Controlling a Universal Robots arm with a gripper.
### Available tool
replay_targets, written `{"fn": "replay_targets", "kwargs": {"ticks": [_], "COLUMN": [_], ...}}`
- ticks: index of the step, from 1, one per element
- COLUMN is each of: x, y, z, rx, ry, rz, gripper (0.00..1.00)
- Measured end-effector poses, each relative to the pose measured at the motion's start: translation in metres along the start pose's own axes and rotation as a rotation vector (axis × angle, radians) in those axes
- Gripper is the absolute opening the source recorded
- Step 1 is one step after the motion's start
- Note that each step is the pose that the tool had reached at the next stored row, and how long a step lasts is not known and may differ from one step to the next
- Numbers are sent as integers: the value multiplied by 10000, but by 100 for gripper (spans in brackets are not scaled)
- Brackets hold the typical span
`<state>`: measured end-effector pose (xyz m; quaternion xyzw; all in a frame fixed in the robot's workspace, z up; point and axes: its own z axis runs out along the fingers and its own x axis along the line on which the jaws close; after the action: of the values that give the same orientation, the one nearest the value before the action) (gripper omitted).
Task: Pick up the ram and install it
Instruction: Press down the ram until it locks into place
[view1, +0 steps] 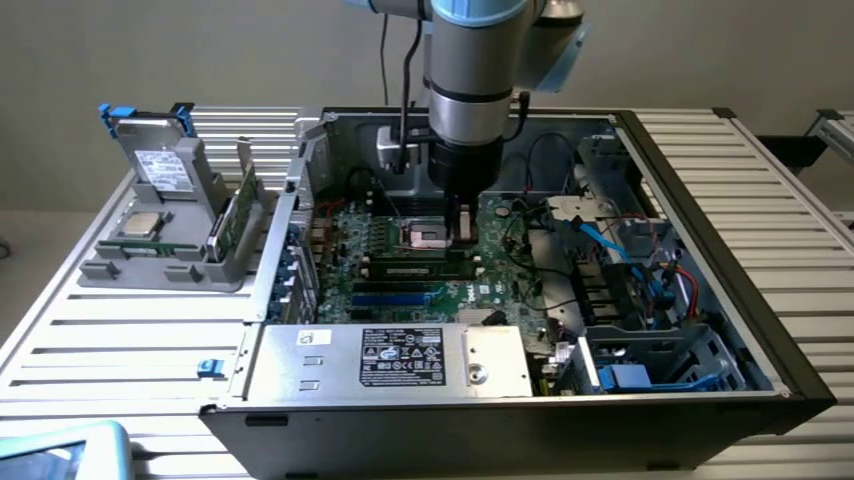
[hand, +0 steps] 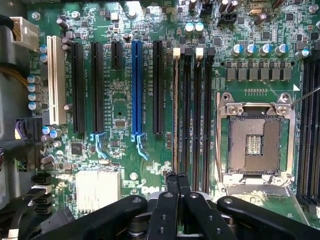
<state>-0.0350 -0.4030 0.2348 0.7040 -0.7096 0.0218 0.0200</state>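
Observation:
My gripper (hand: 178, 179) hangs low inside the open computer case (view1: 747, 250), over the green motherboard (hand: 120, 100), with its black fingers (hand: 172, 181) pressed together. A thin tan strip, a ram (hand: 176, 110) seen edge-on, lies along one memory slot beside several empty black slots (hand: 199, 115). Its near end reaches my fingertips; I cannot tell whether they touch it. In the exterior view the gripper (view1: 443, 228) sits next to the processor socket (view1: 430, 237). Another green ram stick (view1: 246, 205) stands upright in the grey holder (view1: 147, 270) outside the case.
The holder also carries a boxy grey drive (view1: 167, 170) and a square silver processor (view1: 140, 222). The open processor socket (hand: 255, 145) lies beside the memory slots. A silver power supply (view1: 400, 355) fills the case front; cables and drive cages (view1: 627, 260) crowd the exterior view's right.

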Motion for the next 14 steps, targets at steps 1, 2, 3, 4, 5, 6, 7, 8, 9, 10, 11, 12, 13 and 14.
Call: {"fn": "replay_targets", "kwargs": {"ticks": [1, 2, 3, 4, 5, 6, 7, 8, 9, 10, 11, 12, 13, 14], "x": [-1, -3, -6, -11, -14, -16, -20, -22, -22, -23, -23, -23, -23, -24], "y": [0, 0, 0, 0, 0, 0, 0, 0, 0, 1, 1, 1, 1, 1], "z": [6, 11, 14, 19, 22, 25, 28, 32, 37, 43, 49, 56, 62, 68], "rx": [2, 3, 4, 6, 7, 10, 11, 13, 15, 15, 16, 16, 16, 16], "ry": [0, -2, -1, -1, -1, -2, -2, -3, -3, -2, -2, 0, 4, 5], "rz": [0, 0, 1, 1, 2, 0, 1, 2, 1, 1, 2, 1, 1, 1], "gripper": [11, 11, 11, 11, 11, 11, 11, 11, 11, 11, 11, 11, 11, 11]}}
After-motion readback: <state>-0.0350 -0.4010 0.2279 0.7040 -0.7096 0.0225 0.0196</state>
